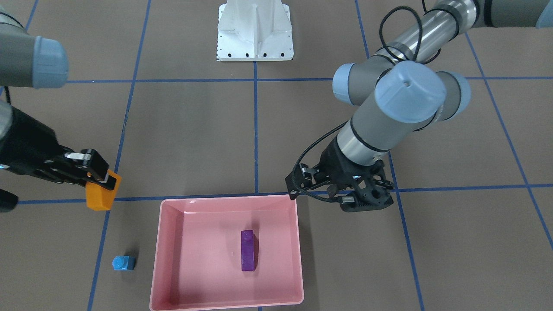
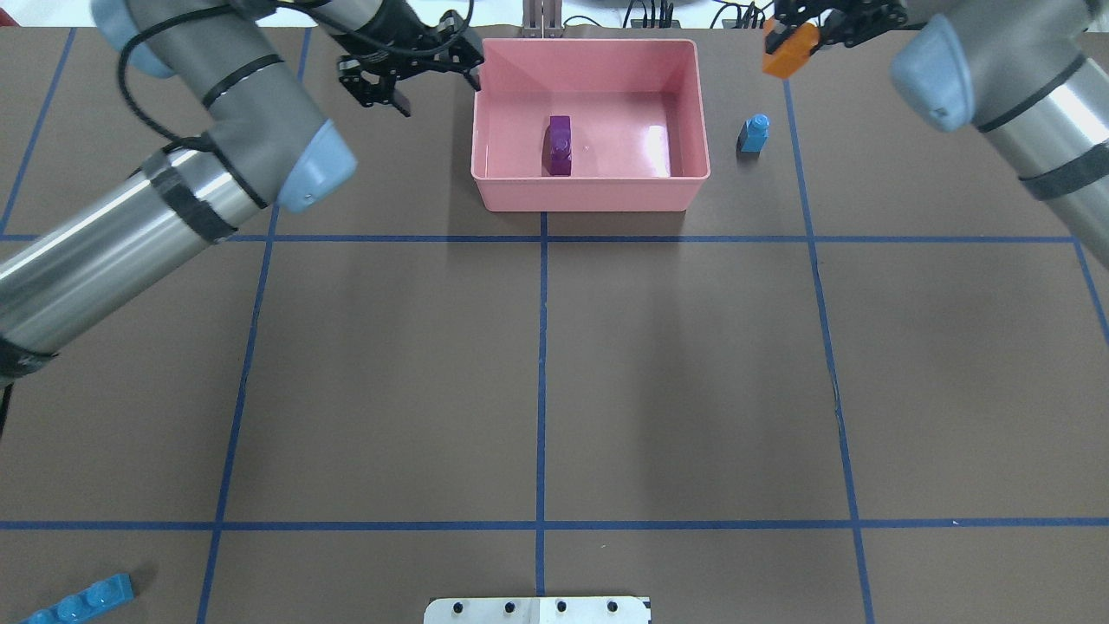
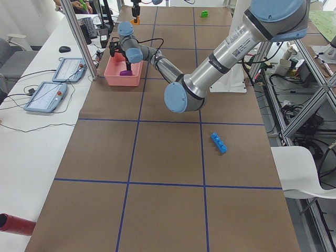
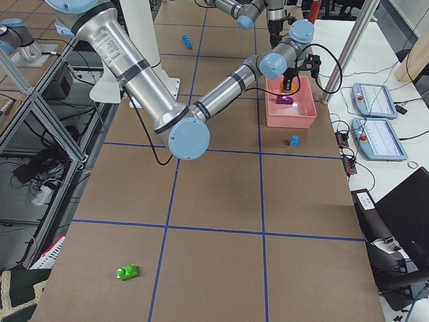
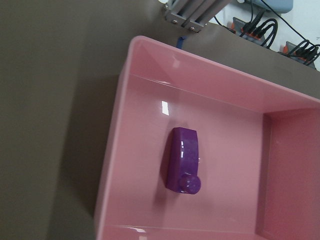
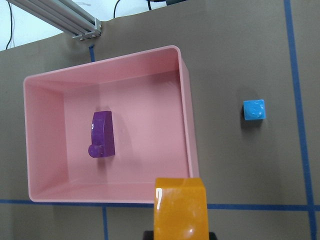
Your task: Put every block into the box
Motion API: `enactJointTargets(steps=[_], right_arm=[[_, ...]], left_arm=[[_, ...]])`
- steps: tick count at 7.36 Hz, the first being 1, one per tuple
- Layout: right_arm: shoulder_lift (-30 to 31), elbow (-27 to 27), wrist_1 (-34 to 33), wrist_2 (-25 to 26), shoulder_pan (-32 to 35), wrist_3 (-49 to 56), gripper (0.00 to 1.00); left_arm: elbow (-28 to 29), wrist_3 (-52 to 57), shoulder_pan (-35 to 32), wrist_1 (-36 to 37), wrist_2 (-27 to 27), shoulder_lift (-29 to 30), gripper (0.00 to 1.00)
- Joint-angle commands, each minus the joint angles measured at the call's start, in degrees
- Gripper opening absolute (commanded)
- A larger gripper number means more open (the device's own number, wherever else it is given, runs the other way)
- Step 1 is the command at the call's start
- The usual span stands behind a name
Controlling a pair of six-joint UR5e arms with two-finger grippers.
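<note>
Brown bench (image 2: 676,373) gridded in blue tape. Pink box (image 1: 229,198) holding purple block (image 1: 248,250), lying flat inside. Right fingers (image 1: 96,166) pinching orange block (image 1: 100,196), held above bench beside box. Small blue block (image 1: 123,262) just beside box. Left fingers (image 1: 294,186) spread, empty, at box corner. Long blue block (image 2: 82,598) and green block (image 4: 127,272) well apart from box.

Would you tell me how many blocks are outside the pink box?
4: the orange block in the right hand, the small blue block beside the box, the long blue block near the robot on its left, the green block far out on its right.
</note>
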State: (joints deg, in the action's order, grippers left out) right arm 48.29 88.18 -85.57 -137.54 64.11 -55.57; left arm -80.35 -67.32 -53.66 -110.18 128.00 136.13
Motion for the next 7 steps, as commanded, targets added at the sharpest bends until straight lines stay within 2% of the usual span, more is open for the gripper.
enactJointTargets(steps=[1, 2, 4, 5, 6, 7], right_arm=[[-9.3, -6.7, 0.5, 14.8, -8.2, -3.3, 0.00], [-13.7, -13.1, 1.6, 21.0, -11.3, -3.3, 0.00], [-14.8, -23.2, 15.7, 24.6, -12.3, -4.6, 0.04], [-14.7, -26.7, 18.9, 27.1, -13.0, -4.6, 0.89], [-14.5, -27.0, 18.8, 27.7, -12.6, -3.6, 0.99], [-12.1, -25.4, 18.6, 26.0, -11.2, -1.4, 0.99]], left_arm=[[-18.7, 14.7, -1.2, 9.8, 0.9, -14.4, 1.00], [-27.8, 19.4, -0.8, 13.3, 0.8, -22.1, 1.00], [-39.3, 24.5, -0.5, 14.1, 0.7, -35.0, 1.00], [-43.3, 25.5, -0.3, 14.1, 0.7, -40.1, 1.00], [-46.1, 25.8, 1.0, 14.1, 0.6, -43.6, 1.00], [-47.6, 25.9, 3.9, 14.1, 0.3, -46.6, 1.00]])
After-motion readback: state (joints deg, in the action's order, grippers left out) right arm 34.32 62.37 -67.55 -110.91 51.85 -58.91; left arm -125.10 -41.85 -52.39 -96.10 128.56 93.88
